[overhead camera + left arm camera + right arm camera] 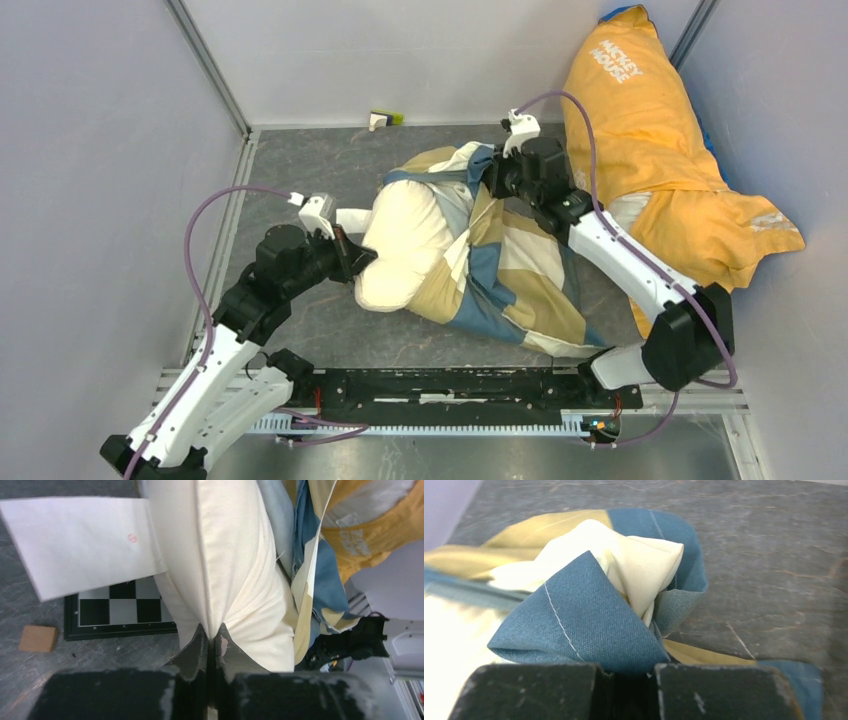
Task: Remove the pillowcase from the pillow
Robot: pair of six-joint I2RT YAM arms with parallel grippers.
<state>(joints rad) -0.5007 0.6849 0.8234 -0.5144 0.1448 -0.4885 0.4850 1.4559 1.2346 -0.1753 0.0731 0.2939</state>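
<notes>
The cream-white pillow (405, 245) is held up over mid-table, its left end bare and its right part still inside the blue, tan and cream checked pillowcase (510, 285). My left gripper (352, 258) is shut on the pillow's left edge; in the left wrist view the fingertips pinch the cream seam (215, 632). My right gripper (492, 175) is shut on bunched pillowcase fabric at the far end; in the right wrist view blue cloth (584, 625) fills the jaws, and the fingertips are hidden by it.
A big orange "Mickey Mouse" bundle (660, 150) lies at the right wall. A black-and-white checkerboard (120, 612) and a small wooden block (37, 637) lie under and beside the pillow; a white tag sticks out from the pillow. A small white and green object (384, 119) sits at the back wall.
</notes>
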